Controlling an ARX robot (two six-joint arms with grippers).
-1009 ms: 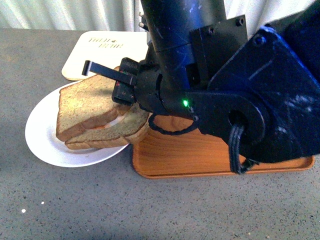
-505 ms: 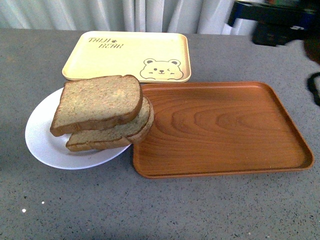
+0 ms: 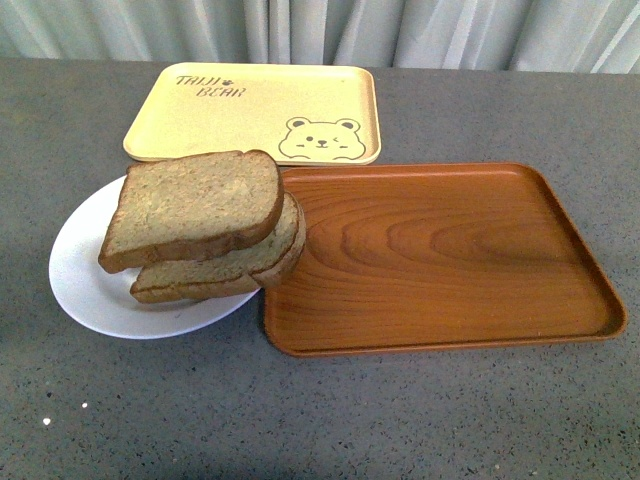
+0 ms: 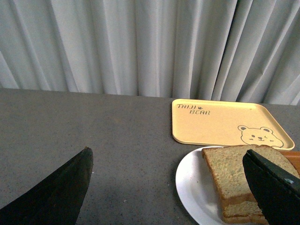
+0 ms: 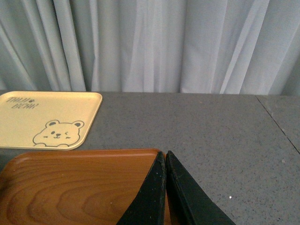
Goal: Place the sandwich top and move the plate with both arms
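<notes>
The sandwich top (image 3: 190, 205) lies flat on a second slice (image 3: 225, 272), set a little askew to it, and both rest on the white plate (image 3: 85, 280) toward the left edge of the tabletop (image 3: 300, 420). Just to their right is the brown wood tray (image 3: 440, 260). The lower slice's corner seems to hang over its left rim, though I can't be sure they touch. The pale yellow bear tray (image 3: 250, 110) sits beyond them, near the far edge by the curtain (image 4: 140, 47).

Neither arm shows from the front. The left gripper (image 4: 167, 154) has its fingers spread wide with nothing between them, and the plate and bread lie ahead of it. The right gripper (image 5: 164, 153) has its fingers pressed together, empty, over the wood tray.
</notes>
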